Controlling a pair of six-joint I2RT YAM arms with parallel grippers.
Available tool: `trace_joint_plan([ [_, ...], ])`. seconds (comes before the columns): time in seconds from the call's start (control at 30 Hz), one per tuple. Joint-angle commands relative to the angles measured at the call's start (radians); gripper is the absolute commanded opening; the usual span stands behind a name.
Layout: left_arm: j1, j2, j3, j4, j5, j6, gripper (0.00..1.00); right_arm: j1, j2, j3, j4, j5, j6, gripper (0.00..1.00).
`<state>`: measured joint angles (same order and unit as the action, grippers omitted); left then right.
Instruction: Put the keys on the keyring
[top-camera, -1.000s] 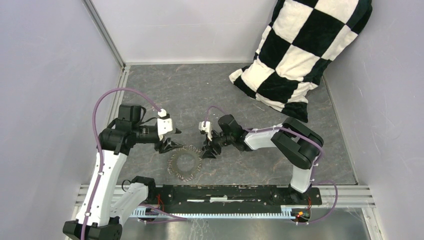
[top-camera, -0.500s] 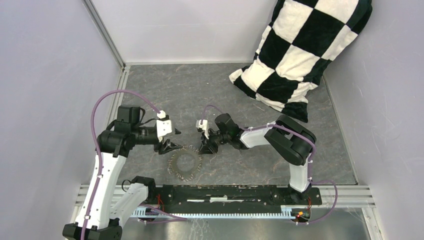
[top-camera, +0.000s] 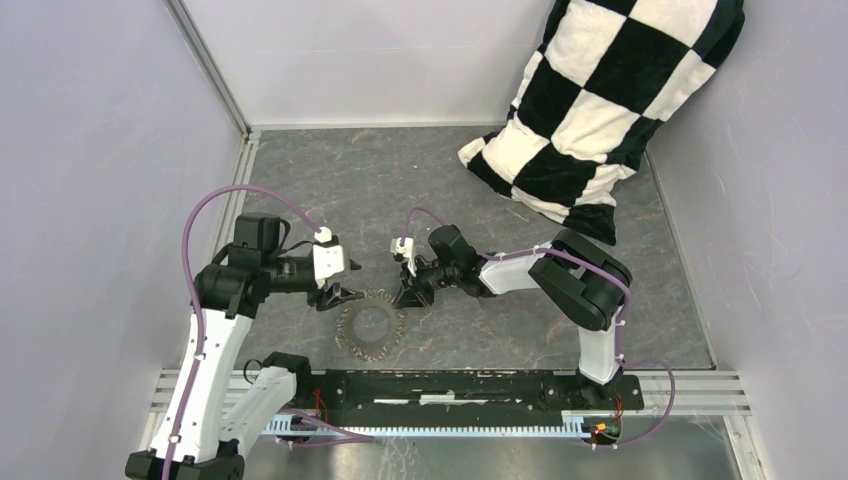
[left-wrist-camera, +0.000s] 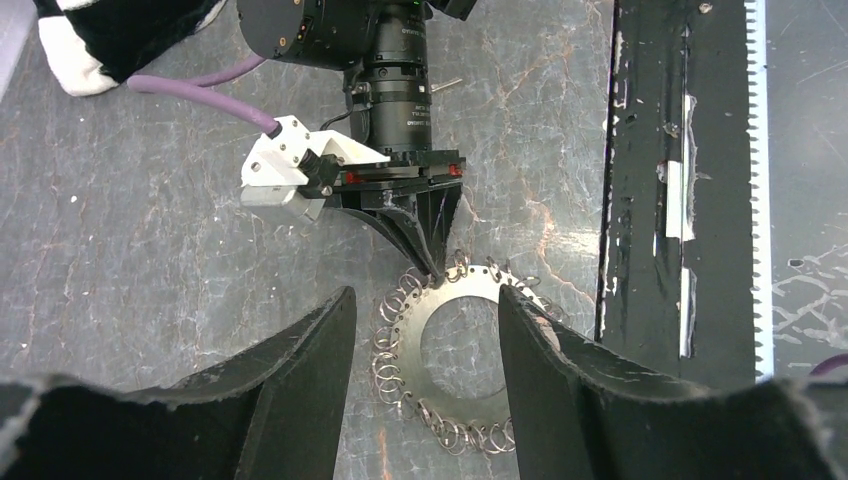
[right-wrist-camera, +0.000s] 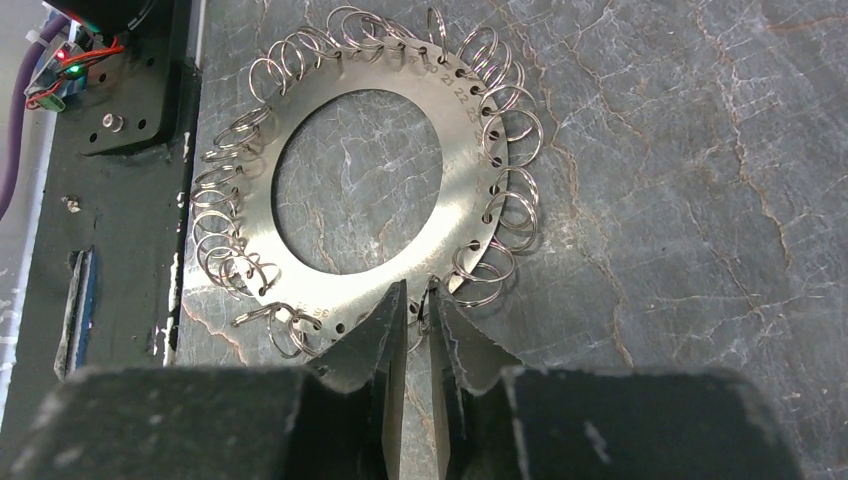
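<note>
Right gripper (right-wrist-camera: 418, 300): jaws narrow, apparently nipping the rim of the keyring (right-wrist-camera: 470, 170), which lies flat at lower centre of the top view. Left gripper (left-wrist-camera: 425, 300): wide, empty, beside it.

Hazard: a shallow grip slips, or drags the keyring onto the black rail (top-camera: 450, 385) just below.

Open room: tabletop (top-camera: 400, 180) toward the upper frame.

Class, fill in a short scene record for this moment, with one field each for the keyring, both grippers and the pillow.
keyring: flat on the table, hollow centre, small wire loops round its rim
left gripper: open, aimed at the keyring
right gripper: nearly closed on a loop at the rim
pillow: checkered, far right corner
</note>
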<state>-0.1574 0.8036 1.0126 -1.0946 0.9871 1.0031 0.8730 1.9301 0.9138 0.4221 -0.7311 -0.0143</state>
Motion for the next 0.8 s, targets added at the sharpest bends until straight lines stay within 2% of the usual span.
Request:
trace_joint_plan([
  [0.0, 0.001, -0.021, -0.006, -0.002, -0.005, 0.061, 0.61, 0.001, 0.009, 0.029, 0.001, -0.019, 0.007, 0.19],
  [0.1, 0.001, -0.025, -0.008, -0.002, -0.008, 0.06, 0.61, 0.001, 0.018, 0.034, -0.006, -0.021, 0.01, 0.19],
  [0.3, 0.001, -0.041, -0.016, -0.002, -0.021, 0.069, 0.61, 0.002, 0.019, 0.033, -0.001, -0.04, 0.013, 0.01],
  [0.57, 0.001, -0.04, -0.028, -0.002, -0.019, 0.081, 0.61, 0.001, -0.095, 0.008, 0.007, -0.021, -0.004, 0.0],
  [0.77, 0.001, -0.031, -0.032, -0.004, -0.01, 0.078, 0.61, 0.025, -0.332, -0.053, 0.005, 0.056, -0.111, 0.01],
])
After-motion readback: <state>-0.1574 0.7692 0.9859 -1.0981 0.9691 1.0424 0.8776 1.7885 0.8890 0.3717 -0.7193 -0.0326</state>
